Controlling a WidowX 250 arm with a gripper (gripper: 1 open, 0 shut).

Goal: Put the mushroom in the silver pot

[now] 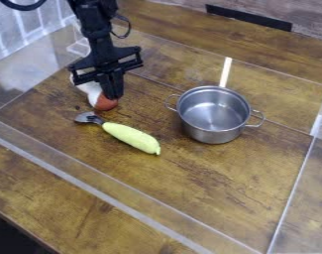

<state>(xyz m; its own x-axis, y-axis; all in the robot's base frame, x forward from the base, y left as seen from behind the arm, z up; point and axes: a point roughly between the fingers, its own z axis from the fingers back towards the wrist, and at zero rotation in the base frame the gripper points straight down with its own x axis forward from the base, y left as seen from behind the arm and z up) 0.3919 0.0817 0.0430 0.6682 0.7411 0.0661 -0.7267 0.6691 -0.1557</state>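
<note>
The mushroom [102, 99], reddish-brown cap with a whitish stem, rests on the wooden table at the left. My black gripper [104, 89] points straight down over it, its fingers closed around the cap. The mushroom still touches the table. The silver pot [212, 112], round and shiny with two small handles, stands to the right of the gripper with its mouth open and nothing visible inside.
A yellow-green vegetable [132, 138] lies just in front of the mushroom, with a small metal piece [86, 118] at its left end. Clear acrylic walls [150, 208] fence the work area. A pale stick [226, 71] stands behind the pot.
</note>
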